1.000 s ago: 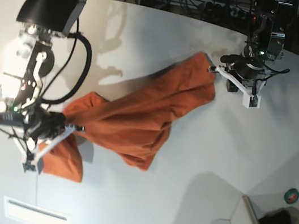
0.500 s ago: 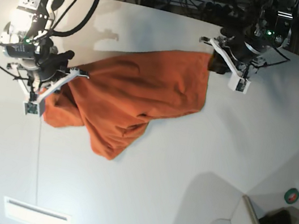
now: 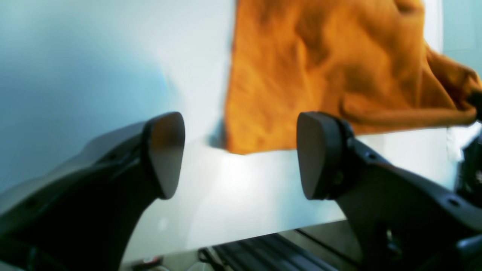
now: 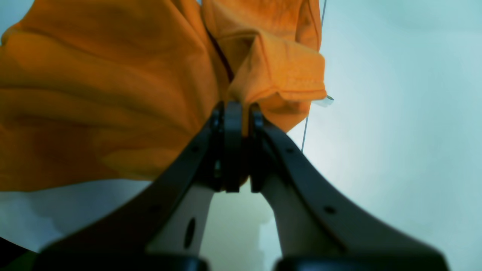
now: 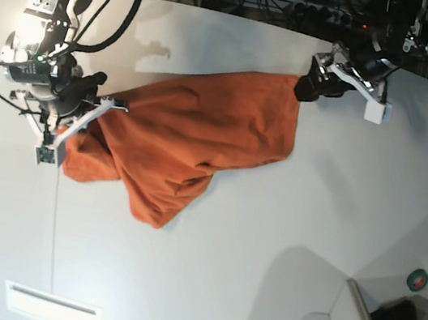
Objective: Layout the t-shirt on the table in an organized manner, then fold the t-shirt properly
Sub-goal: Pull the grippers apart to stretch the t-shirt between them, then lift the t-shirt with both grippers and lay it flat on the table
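Lying across the white table (image 5: 282,245) in the base view, the shirt (image 5: 192,144) stretches from upper right to lower left as a rumpled orange sheet, with a loose lobe sagging toward the near side. The right gripper (image 5: 81,117), at that view's left, has its dark fingers pressed together on the shirt's left end, where the cloth bunches into a wad. The left gripper (image 5: 346,79), at the view's upper right, sits just beside the shirt's far corner with its fingers spread; from here I cannot tell whether it touches the cloth. A dark seam (image 5: 55,224) runs down the table below the right gripper. In the left wrist view, the left gripper (image 3: 241,154) shows two dark pads standing wide apart with nothing between them; the shirt (image 3: 324,71) lies beyond them on the table (image 3: 113,56), its lower hem and straight left edge apart from the pads. In the right wrist view, the right gripper (image 4: 237,113) has its dark fingers closed tight on a fold of the shirt (image 4: 105,94), pinching it near a stitched hem; the cloth spreads up and left from the pinch. A small white tag (image 4: 324,100) peeks out beside the hem, and the table (image 4: 395,113) fills the right side.
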Robot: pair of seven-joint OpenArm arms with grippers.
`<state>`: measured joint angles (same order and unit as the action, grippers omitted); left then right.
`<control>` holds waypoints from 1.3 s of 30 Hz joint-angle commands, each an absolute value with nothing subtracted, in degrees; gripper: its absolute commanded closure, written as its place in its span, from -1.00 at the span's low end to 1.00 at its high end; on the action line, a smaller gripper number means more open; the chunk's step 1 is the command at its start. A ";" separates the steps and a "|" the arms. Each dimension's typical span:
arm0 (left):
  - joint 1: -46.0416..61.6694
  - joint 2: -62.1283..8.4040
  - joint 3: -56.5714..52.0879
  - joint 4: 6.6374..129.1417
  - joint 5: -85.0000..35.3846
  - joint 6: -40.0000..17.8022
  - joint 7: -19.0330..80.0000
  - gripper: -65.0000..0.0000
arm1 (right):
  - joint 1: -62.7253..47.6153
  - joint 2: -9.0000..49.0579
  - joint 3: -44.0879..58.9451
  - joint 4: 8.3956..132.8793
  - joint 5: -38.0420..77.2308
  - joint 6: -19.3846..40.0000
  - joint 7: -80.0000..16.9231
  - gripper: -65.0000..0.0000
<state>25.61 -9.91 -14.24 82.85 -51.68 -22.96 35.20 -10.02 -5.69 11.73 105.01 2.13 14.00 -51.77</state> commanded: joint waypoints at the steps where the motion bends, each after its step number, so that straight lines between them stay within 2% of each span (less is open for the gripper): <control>1: 24.84 -10.24 -13.23 82.42 -52.88 -23.78 34.51 -0.35 | -9.27 -5.58 11.65 106.07 2.42 14.11 -50.59 1.00; 4: 22.20 -10.24 -10.51 77.58 -52.88 -22.90 34.51 -0.34 | -9.27 -5.49 11.65 106.07 2.42 14.11 -50.59 1.00; 8: 19.56 -9.98 -8.66 72.57 -53.05 -16.48 34.51 -0.34 | -9.27 -5.49 12.09 106.07 2.42 14.11 -50.59 1.00; 15: 16.57 -9.98 -1.89 72.31 -53.23 -16.40 34.51 -0.31 | -9.36 -5.49 12.18 106.07 2.42 14.11 -50.51 1.00; 16: 16.48 -9.98 -1.27 72.31 -53.23 -16.40 34.51 -0.21 | -9.36 -5.49 12.18 106.07 2.42 14.11 -50.33 1.00; 17: 16.48 -10.07 -1.01 72.48 -53.32 -16.40 34.51 -0.01 | -9.45 -5.49 12.18 106.07 2.42 14.11 -50.24 1.00; 20: 16.48 -10.33 -1.27 72.66 -53.41 -16.40 35.56 0.95 | -9.54 -5.49 12.18 106.07 2.42 14.11 -50.24 1.00; 21: 16.40 -10.95 -1.45 73.01 -53.41 -16.40 36.97 1.00 | -9.63 -5.49 12.18 106.07 2.42 14.11 -50.51 1.00; 28: 15.08 -16.13 -1.45 86.46 -53.23 -15.78 39.16 1.00 | -12.09 -5.93 11.65 105.19 2.42 14.11 -50.15 1.00; 33: 4.26 -16.92 -0.57 87.34 -53.23 -6.29 39.34 1.00 | -1.80 -5.41 11.91 101.76 2.24 13.85 -50.68 1.00; 39: -15.69 -15.60 0.84 81.45 -53.32 -1.10 39.34 1.00 | 14.11 -1.80 12.26 95.25 2.15 13.67 -50.51 1.00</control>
<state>-14.39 -15.27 0.99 80.31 -52.80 -0.95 40.66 12.16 -2.00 12.36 93.89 1.93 13.74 -52.56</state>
